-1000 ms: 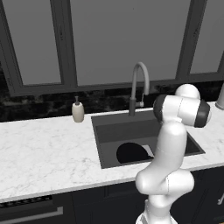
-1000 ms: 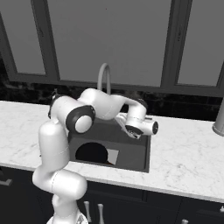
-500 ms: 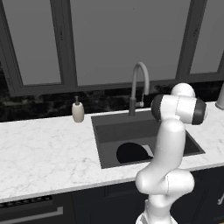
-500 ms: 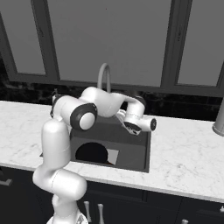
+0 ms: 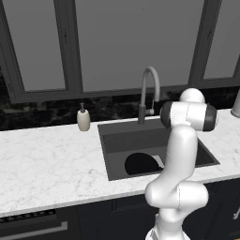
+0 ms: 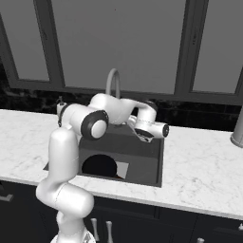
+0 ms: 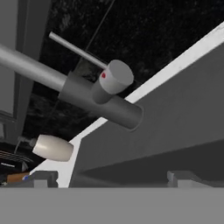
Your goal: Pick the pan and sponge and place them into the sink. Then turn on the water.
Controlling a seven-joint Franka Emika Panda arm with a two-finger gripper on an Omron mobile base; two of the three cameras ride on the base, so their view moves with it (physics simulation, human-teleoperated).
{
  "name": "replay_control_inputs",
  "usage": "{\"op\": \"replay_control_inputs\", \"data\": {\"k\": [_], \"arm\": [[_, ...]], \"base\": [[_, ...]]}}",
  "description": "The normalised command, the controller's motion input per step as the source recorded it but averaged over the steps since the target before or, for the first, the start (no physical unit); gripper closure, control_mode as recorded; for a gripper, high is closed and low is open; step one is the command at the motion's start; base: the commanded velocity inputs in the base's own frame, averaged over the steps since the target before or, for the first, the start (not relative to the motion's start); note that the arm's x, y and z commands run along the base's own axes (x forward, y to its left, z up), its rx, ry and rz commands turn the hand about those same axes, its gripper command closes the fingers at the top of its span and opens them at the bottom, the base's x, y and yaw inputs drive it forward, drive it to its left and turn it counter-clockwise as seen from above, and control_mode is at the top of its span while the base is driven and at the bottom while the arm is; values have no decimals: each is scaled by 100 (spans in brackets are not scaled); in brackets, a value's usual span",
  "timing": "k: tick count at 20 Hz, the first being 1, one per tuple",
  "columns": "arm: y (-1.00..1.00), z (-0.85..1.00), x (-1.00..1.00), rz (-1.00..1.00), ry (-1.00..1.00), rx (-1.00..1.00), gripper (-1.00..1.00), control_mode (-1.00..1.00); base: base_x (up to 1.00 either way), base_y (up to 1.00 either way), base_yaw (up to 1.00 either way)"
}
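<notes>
Taking the sink (image 5: 117, 140) as my landmark and reading from left to right: the beige soap dispenser (image 5: 83, 119) stood on the white marble tabletop (image 5: 47, 164) just off the basin's back left corner. Inside the basin, toward its front, lay the round black pan (image 5: 139, 163), so I judged that part of the task done. A light grey square patch (image 6: 122, 169) showed beside the pan on its right. I could not pick out the sponge on the tabletop or in the basin; part of the basin sat behind my arm, so I cannot say whether it was in.

Behind the sink's back edge rose the grey gooseneck faucet (image 5: 149, 91). In the hand view its base filled the middle, with the short round handle (image 7: 114, 78), marked by a red dot, and a thin lever rod (image 7: 76, 50) sticking out from it. No stream ran from the spout, so I took the water to be off.

The gripper (image 6: 144, 134) hung over the right part of the basin, facing the faucet base and near it but not touching. Its jaws stood apart with nothing between them. What was left, I judged, was reaching the handle and turning it.
</notes>
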Motion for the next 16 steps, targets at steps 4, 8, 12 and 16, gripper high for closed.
{"op": "replay_control_inputs", "data": {"k": [4, 8, 12, 16], "arm": [[0, 0, 26, -1, 0, 0, -100, -100], [0, 0, 29, 0, 0, 0, -100, -100], [0, 0, 31, 0, 0, 0, -100, -100], [0, 0, 24, -1, 0, 0, -100, -100]], "base": [[0, 0, 0], [0, 0, 0], [0, 0, 0], [0, 0, 0]]}}
